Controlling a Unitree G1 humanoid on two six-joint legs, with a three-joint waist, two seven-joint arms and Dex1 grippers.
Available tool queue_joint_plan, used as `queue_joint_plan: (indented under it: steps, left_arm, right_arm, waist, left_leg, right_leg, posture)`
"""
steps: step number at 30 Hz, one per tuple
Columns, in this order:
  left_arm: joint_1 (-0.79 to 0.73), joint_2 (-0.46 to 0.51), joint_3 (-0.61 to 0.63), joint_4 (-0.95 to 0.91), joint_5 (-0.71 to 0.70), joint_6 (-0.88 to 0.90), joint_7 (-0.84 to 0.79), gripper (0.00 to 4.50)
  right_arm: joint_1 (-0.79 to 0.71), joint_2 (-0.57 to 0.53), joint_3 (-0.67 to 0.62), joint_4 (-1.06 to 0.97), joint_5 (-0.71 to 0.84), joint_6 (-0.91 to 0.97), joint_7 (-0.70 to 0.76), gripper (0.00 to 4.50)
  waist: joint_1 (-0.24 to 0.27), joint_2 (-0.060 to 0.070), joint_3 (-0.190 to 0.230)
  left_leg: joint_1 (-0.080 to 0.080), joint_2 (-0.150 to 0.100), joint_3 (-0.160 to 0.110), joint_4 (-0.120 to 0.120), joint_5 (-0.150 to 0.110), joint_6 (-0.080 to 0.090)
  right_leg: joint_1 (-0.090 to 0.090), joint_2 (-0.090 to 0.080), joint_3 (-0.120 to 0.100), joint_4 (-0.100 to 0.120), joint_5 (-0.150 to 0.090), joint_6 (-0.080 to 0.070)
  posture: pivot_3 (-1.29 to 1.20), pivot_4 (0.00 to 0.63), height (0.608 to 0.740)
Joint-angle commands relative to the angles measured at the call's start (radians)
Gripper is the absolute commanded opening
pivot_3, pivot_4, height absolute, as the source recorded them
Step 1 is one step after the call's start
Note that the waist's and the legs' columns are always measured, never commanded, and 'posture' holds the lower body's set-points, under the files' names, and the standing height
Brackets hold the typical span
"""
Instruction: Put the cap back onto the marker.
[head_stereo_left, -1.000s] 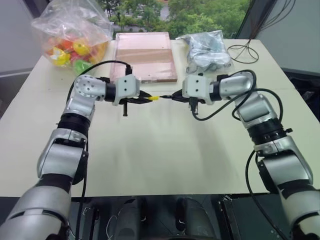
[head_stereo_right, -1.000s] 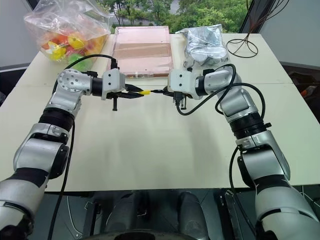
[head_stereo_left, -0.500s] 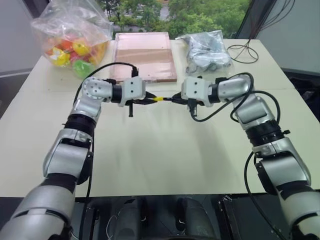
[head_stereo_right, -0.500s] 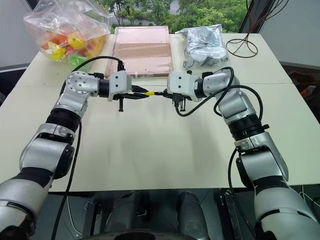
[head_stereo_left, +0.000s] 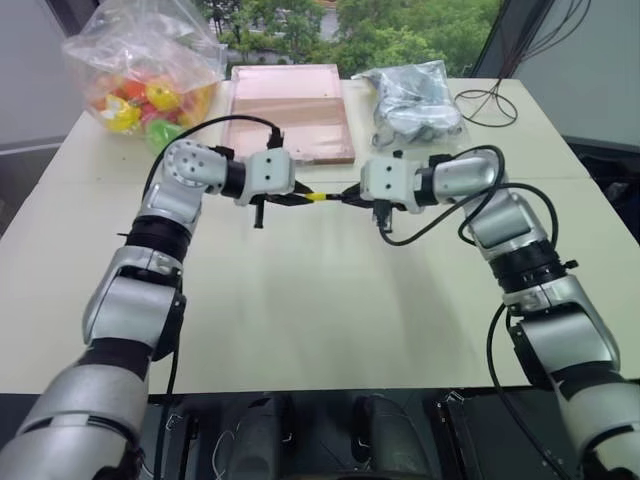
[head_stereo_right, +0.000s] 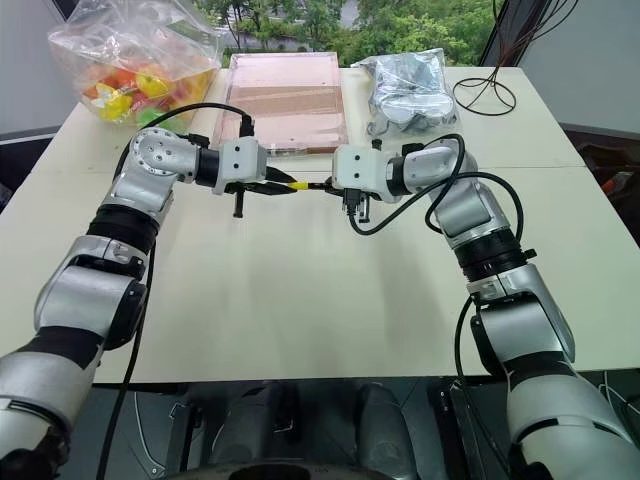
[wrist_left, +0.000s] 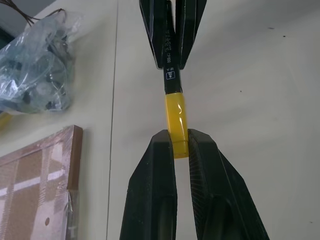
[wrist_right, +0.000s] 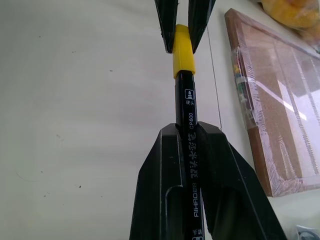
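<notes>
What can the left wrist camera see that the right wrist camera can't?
Left wrist view: a clear bag of grey parts near the table's far edge. Right wrist view: white lettering printed along the marker, and a bit of the yellow toys past the cork board. Both: the left tool shut on the yellow cap, the right tool shut on the black marker, cap and marker meeting end to end above the table.
</notes>
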Motion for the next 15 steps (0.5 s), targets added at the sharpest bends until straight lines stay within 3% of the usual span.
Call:
queue_joint_plan:
  steps: [1, 15]
  left_arm:
    - [-0.038, -0.051, -0.026, -0.029, -0.010, 0.001, -0.023, 0.01]
    - [-0.057, -0.095, -0.022, 0.004, 0.011, -0.016, 0.004, 0.01]
  right_arm:
    - [-0.051, 0.043, -0.009, -0.053, 0.014, -0.027, -0.035, 0.00]
    - [-0.022, 0.065, -0.013, -0.109, 0.001, 0.002, -0.044, 0.00]
  waist:
    - [0.000, 0.000, 0.000]
    - [0.000, 0.000, 0.000]
  left_leg:
    - [0.000, 0.000, 0.000, 0.000, 0.000, 0.000]
    - [0.000, 0.000, 0.000, 0.000, 0.000, 0.000]
  right_leg:
    - [0.000, 0.000, 0.000, 0.000, 0.000, 0.000]
    - [0.000, 0.000, 0.000, 0.000, 0.000, 0.000]
  posture:
    - [0.00, 0.150, 0.740]
    - [0.00, 0.150, 0.740]
